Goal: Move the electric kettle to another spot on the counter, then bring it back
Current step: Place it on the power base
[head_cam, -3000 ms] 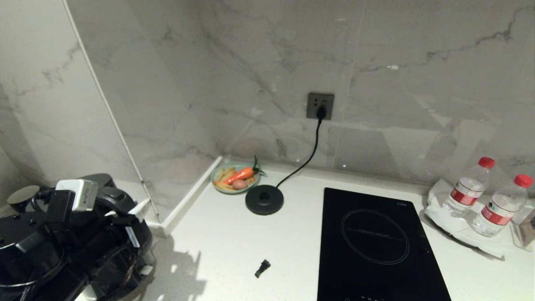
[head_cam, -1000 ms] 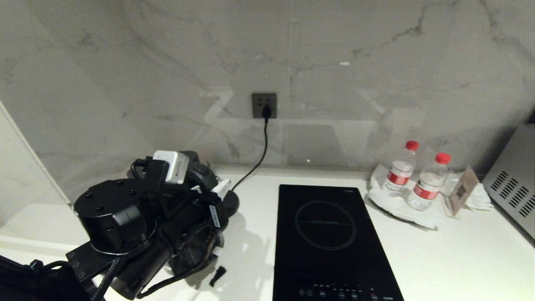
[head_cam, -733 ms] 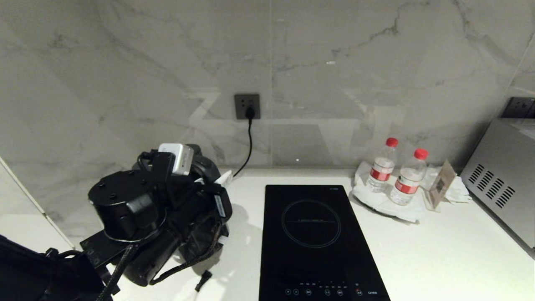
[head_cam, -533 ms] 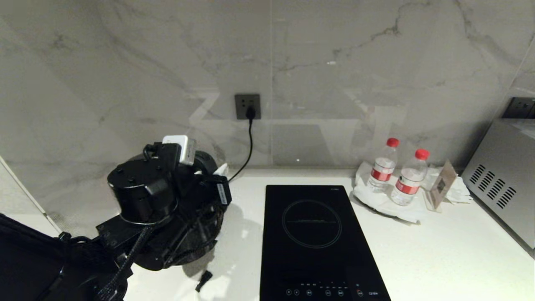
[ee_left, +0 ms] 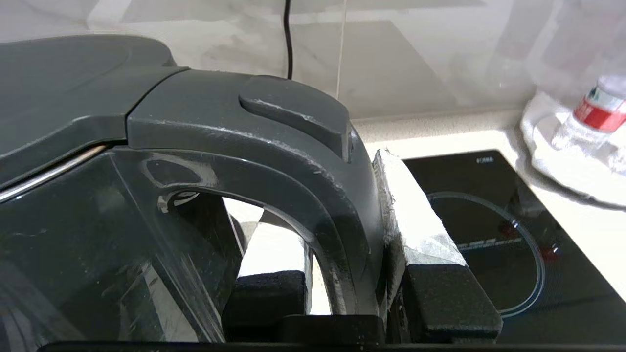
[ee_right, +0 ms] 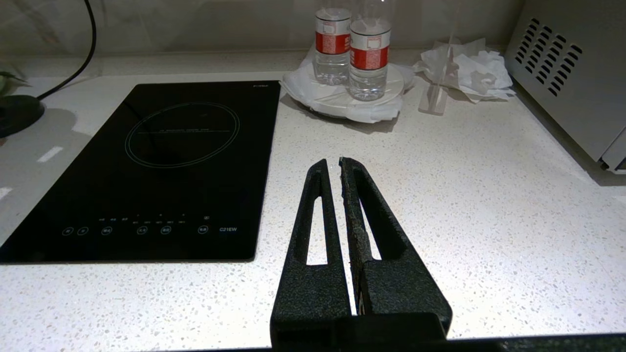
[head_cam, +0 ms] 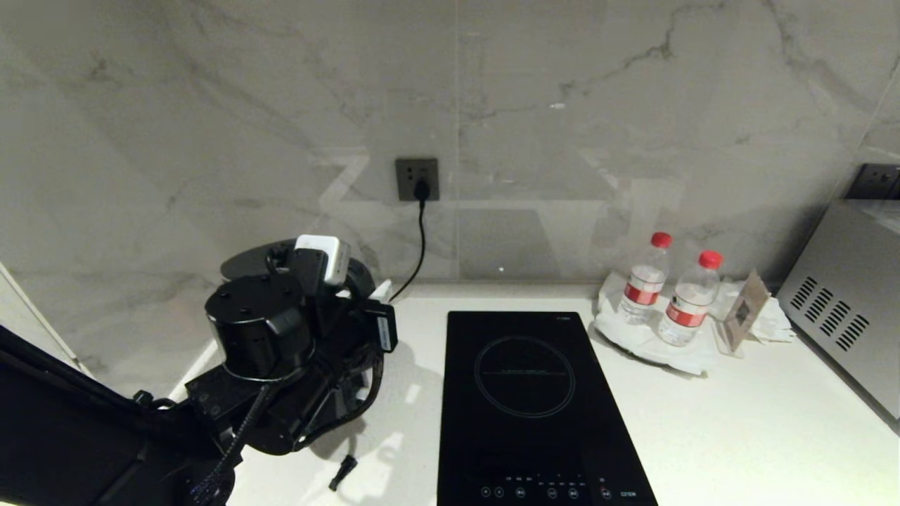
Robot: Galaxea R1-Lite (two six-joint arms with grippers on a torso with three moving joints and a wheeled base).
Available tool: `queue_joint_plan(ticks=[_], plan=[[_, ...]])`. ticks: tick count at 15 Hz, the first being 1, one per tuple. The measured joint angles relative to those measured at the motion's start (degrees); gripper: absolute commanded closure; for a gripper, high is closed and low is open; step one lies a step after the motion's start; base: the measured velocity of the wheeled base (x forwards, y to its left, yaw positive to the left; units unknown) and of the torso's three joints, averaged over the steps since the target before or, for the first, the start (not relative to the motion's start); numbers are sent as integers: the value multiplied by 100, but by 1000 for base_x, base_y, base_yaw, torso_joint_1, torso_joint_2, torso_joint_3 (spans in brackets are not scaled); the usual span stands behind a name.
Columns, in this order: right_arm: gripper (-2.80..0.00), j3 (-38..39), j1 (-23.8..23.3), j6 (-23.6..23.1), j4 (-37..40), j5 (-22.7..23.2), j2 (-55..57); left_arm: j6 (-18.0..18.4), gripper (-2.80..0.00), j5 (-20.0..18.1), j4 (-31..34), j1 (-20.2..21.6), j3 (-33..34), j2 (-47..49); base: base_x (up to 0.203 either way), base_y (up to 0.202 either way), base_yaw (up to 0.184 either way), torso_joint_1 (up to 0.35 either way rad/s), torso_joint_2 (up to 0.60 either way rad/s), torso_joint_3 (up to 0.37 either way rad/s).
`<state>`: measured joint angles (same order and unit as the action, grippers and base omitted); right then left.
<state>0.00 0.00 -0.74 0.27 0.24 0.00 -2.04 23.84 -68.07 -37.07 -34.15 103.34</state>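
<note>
The left gripper point(ee_left: 337, 293) is clamped on the loop handle of the electric kettle point(ee_left: 146, 161), one finger inside the loop and the other, padded with pale material, pressed against the handle's outer side. In the head view the left arm hides most of the kettle (only a sliver of its flat lid point(head_cam: 242, 261) shows behind the wrist), which sits at the left end of the counter point(head_cam: 738, 436), close to the marble wall and left of the black induction hob point(head_cam: 524, 400). Whether its bottom touches anything cannot be told. A black cord point(head_cam: 415, 253) runs down from the wall socket point(head_cam: 416, 178) toward the kettle. The right gripper point(ee_right: 341, 168) hangs over bare counter with its fingers pressed together, right of the hob. Two water bottles point(head_cam: 664, 288) stand on a white plate beyond.
</note>
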Motion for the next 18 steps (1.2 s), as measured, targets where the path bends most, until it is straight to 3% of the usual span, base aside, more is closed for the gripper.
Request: queue_joint_plan(ticks=[11,18], plan=[[0,0,0,0,-1,0,0,34,0,13,-17,143,-197,293,0,0,0,0,0,0],[0,0,0,0,0,-2,0,62,0,93,162,402,-1196,939,0,0,0,0,0,0]])
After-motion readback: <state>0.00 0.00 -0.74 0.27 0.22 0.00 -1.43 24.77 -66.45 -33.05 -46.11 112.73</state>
